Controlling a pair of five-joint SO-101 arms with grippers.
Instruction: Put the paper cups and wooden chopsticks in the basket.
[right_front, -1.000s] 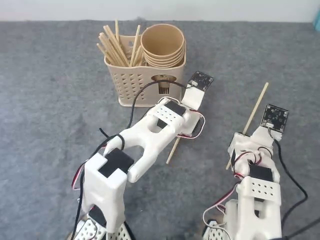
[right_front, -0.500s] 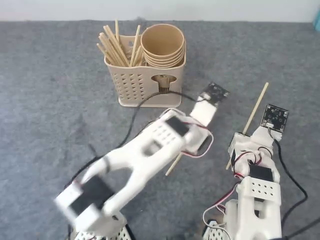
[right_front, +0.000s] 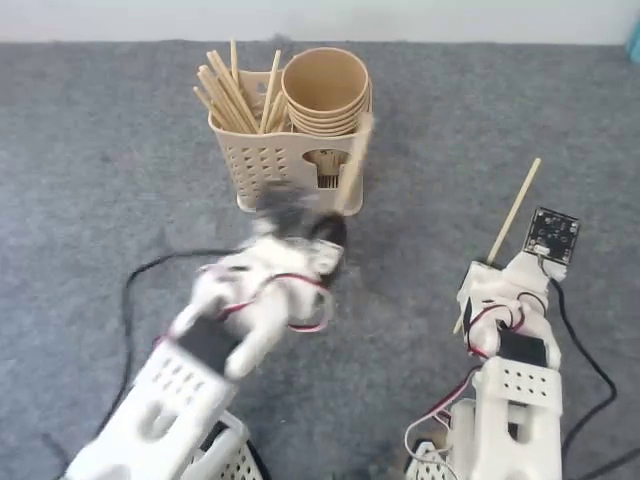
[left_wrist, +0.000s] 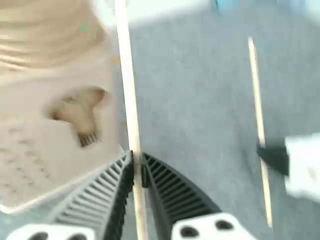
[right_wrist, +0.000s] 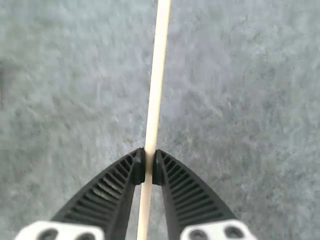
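Observation:
A beige perforated basket (right_front: 270, 165) stands at the back of the grey mat, with several wooden chopsticks (right_front: 232, 92) in one half and stacked paper cups (right_front: 326, 90) in the other. My left gripper (left_wrist: 136, 161) is shut on a wooden chopstick (left_wrist: 126, 85), held in front of the basket (left_wrist: 45, 135); in the high view this stick (right_front: 353, 165) rises past the basket's right corner. My right gripper (right_wrist: 148, 162) is shut on another chopstick (right_wrist: 156, 85), which in the high view slants over the mat (right_front: 513, 222) at the right.
Grey carpet covers the whole table, with open room left of the basket and between the two arms. A black cable (right_front: 150, 268) trails from the left arm.
The left arm has swung up and toward the basket, lifting its chopstick off the mat to the basket's right corner. The right arm has kept still with its stick.

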